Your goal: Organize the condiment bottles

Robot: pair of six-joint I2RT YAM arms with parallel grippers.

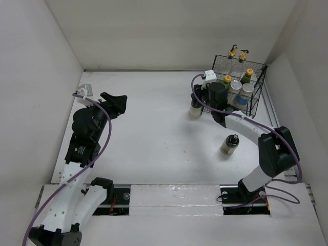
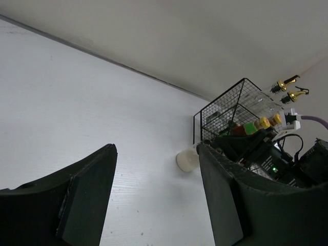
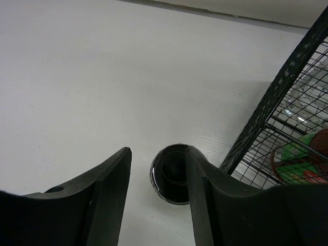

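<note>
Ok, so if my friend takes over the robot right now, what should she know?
Left gripper: open, empty, far from the bottles.
Right gripper: open, over a black-lidded jar on the table beside the black wire basket; not gripped.
Done: the basket shows two gold-spouted bottles, two orange-capped bottles and two silver-lidded jars.
Left: that jar and a black-capped bottle standing alone on the table.
</note>
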